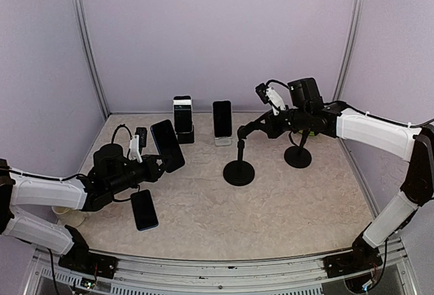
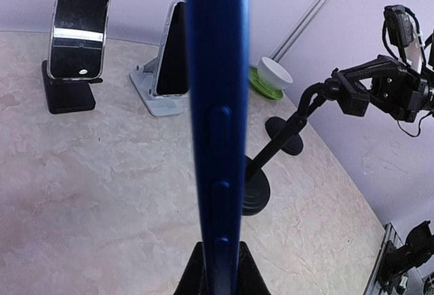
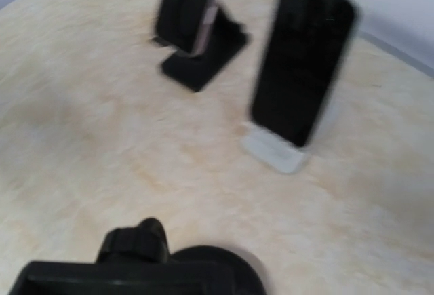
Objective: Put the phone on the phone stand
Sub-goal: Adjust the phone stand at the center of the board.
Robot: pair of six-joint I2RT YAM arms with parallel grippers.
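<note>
Finishes: phone (image 2: 217,139), smooth glossy blue edge; phone stand (image 1: 239,171), matt black, plastic-looking; surface (image 1: 285,213), beige marbled pattern, low sheen; white stand (image 2: 150,91), smooth plastic, bearing a glossy dark-screened handset (image 2: 173,51).

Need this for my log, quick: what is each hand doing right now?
Left hand: closed on the blue phone.
Right hand: closed on top of the phone stand.

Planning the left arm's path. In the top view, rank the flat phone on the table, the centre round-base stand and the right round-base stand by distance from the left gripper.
1. Flat phone, near edge, by the left gripper.
2. Phone stand, table centre.
3. Second stand, far right.
</note>
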